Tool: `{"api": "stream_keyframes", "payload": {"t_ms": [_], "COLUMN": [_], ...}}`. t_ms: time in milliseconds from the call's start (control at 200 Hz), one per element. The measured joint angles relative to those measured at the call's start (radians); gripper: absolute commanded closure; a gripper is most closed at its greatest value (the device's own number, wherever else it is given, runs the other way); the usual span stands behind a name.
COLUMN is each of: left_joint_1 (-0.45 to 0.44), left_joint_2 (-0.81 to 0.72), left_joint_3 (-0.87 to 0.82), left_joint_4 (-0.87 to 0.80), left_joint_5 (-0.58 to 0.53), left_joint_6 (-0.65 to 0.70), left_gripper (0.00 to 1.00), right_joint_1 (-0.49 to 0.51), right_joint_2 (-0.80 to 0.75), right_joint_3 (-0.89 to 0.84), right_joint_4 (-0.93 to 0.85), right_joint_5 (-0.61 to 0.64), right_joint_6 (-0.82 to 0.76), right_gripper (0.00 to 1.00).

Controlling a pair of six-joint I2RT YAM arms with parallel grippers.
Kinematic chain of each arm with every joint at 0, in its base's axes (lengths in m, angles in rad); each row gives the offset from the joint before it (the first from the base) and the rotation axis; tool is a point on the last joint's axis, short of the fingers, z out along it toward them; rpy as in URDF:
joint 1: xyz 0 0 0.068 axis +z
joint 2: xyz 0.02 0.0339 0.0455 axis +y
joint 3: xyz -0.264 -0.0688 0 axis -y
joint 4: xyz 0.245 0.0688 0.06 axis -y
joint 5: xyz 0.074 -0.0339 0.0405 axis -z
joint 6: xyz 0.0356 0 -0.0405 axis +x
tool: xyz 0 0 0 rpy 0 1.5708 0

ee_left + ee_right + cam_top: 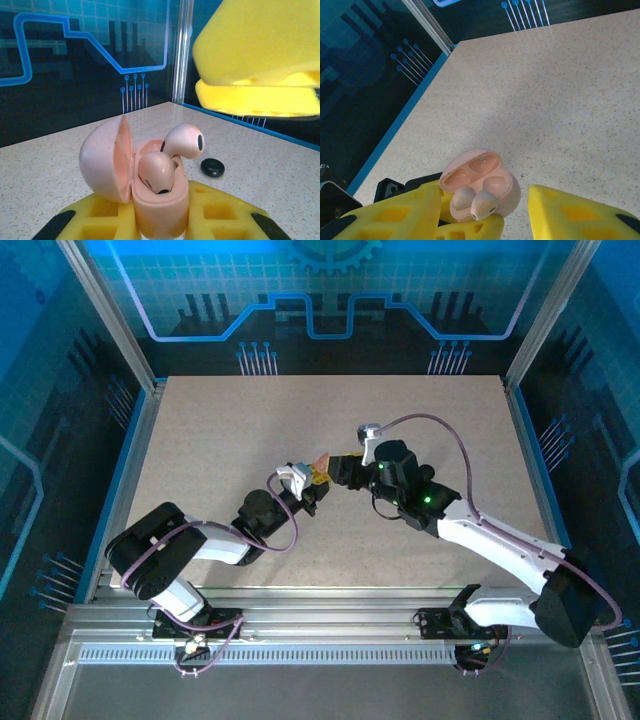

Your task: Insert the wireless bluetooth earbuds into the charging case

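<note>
My left gripper (160, 222) is shut on the pink charging case (160, 210) and holds it above the table with its lid (102, 160) swung open. One pale pink earbud (156, 172) sits in its socket. The second pink earbud (184, 140) sticks up out of the other socket, tilted and only partly in. From the right wrist, both earbuds (482, 202) show at the front of the case (507, 192). My right gripper (490, 222) is open, its yellow fingers (580, 215) either side of the case and touching nothing. From above, the grippers meet at the case (321, 460). The pink earbuds are in view from both wrists.
A small round black piece (212, 167) lies on the speckled tabletop (280, 170) just beyond the case. My right gripper's yellow fingers (255, 50) hang close above the case. The blue rail (400, 125) marks the table's left edge.
</note>
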Motion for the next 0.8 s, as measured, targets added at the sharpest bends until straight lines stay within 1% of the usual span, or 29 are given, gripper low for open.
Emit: {"api": "stream_keyframes", "payload": {"t_ms": [190, 300, 425, 460, 560, 690, 800], "left_joint_1": [0.0, 0.0, 0.0, 0.0, 0.0, 0.0, 0.0], "left_joint_2": [-0.012, -0.035, -0.058, -0.063, -0.082, -0.121, -0.158], "left_joint_3": [0.0, 0.0, 0.0, 0.0, 0.0, 0.0, 0.004], "left_joint_4": [-0.006, -0.023, -0.048, -0.058, -0.091, -0.145, -0.2], "left_joint_5": [0.001, 0.008, 0.028, 0.035, 0.06, 0.089, 0.12], "left_joint_6": [0.0, 0.0, 0.0, 0.0, -0.001, 0.0, 0.001], "left_gripper": [0.83, 0.83, 0.83, 0.83, 0.83, 0.83, 0.83], "right_joint_1": [-0.012, -0.025, -0.046, -0.053, -0.079, -0.121, -0.158], "right_joint_2": [-0.027, -0.054, -0.106, -0.121, -0.155, -0.198, -0.22], "right_joint_3": [-0.005, -0.01, -0.048, -0.058, -0.076, -0.084, -0.084], "right_joint_4": [-0.013, -0.016, -0.015, -0.017, -0.027, -0.037, -0.05], "right_joint_5": [0.005, 0.006, 0.002, -0.001, -0.014, -0.071, -0.157], "right_joint_6": [-0.021, -0.044, -0.08, -0.091, -0.119, -0.173, -0.237], "right_gripper": [0.47, 0.47, 0.4, 0.36, 0.31, 0.31, 0.3]}}
